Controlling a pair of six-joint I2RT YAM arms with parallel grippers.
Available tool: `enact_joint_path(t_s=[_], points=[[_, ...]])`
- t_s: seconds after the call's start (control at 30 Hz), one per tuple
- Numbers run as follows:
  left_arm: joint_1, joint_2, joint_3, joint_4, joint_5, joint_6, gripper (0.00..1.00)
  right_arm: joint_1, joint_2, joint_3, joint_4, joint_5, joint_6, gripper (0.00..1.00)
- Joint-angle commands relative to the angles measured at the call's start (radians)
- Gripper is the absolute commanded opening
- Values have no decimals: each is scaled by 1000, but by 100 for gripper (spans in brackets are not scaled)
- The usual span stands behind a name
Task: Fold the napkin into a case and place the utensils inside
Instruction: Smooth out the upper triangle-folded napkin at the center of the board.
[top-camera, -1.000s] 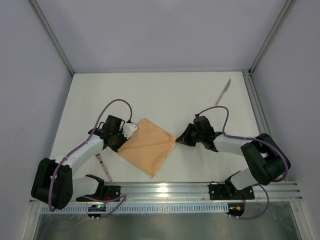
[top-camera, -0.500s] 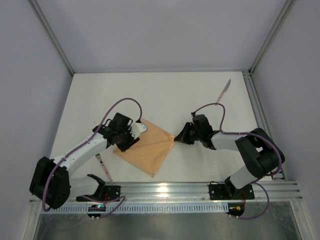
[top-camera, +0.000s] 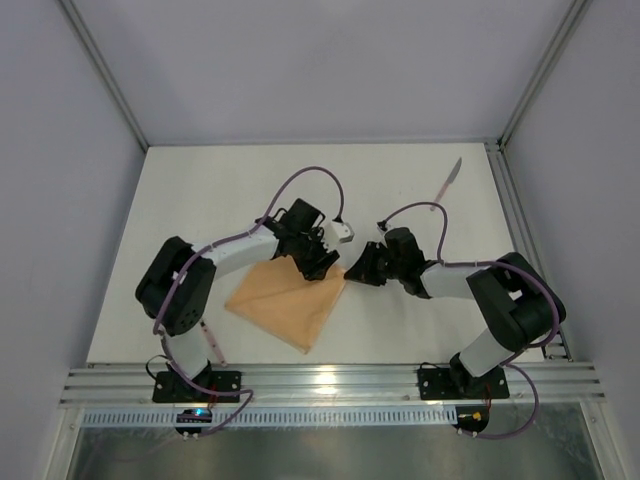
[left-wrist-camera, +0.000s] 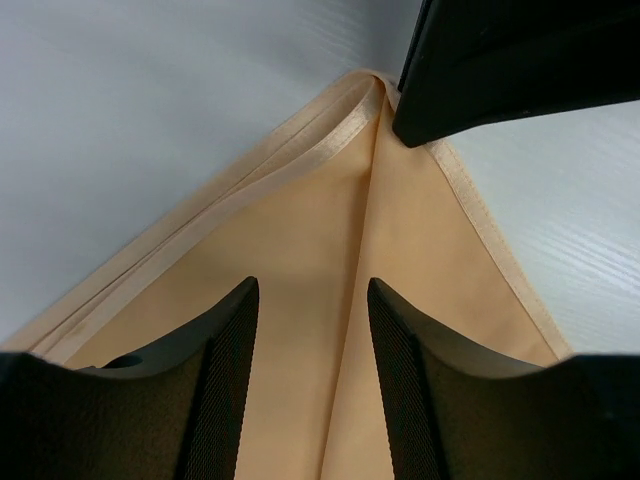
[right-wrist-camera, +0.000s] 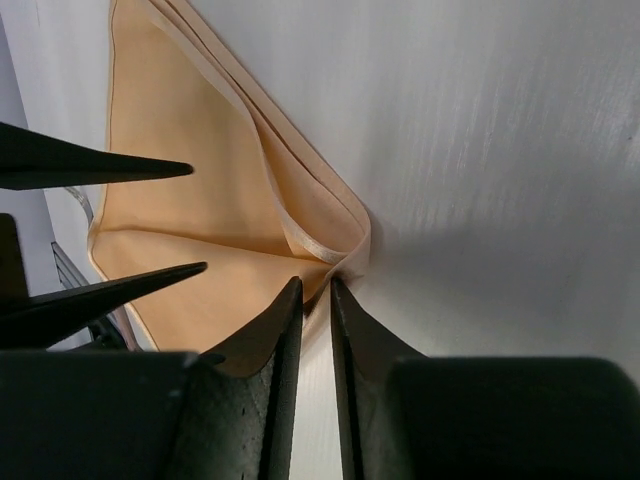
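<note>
Peach-orange cloth napkin (top-camera: 285, 305) lies folded on the white counter (top-camera: 250, 190), its hemmed layers stacked at its right-hand corner. Left fingers (left-wrist-camera: 232, 335) hover spread above that corner, gripping nothing. Right fingers (right-wrist-camera: 278, 335) stand nearly together at the corner's tip; whether they pinch it I cannot tell. Folding is in hand; next, probably, another fold to narrow the cloth, before fetching the pale pink knife (top-camera: 447, 185)

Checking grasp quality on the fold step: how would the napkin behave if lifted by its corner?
The napkin is likely floppy: it lies flat in thin layers with a soft crease. It is probably very light, so a push might bunch it rather than slide it. Its hem looks smooth, so a corner could slip.
</note>
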Motion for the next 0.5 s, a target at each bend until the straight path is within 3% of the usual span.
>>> enact_joint_path(t_s=[0.0,0.2,0.3,0.47], points=[[-8,37,44,26,82,-27,50,-6,-4,21,31,8,-29,22],[-28,78,50,11,99,-21,48,-11,-18,36,-13,42,-38,22],[-32,100,52,-10,90,-15,45,-11,-18,45,-15,48,-43,10],[-43,121,56,-49,58,2,28,-11,0,56,10,31,-44,4]])
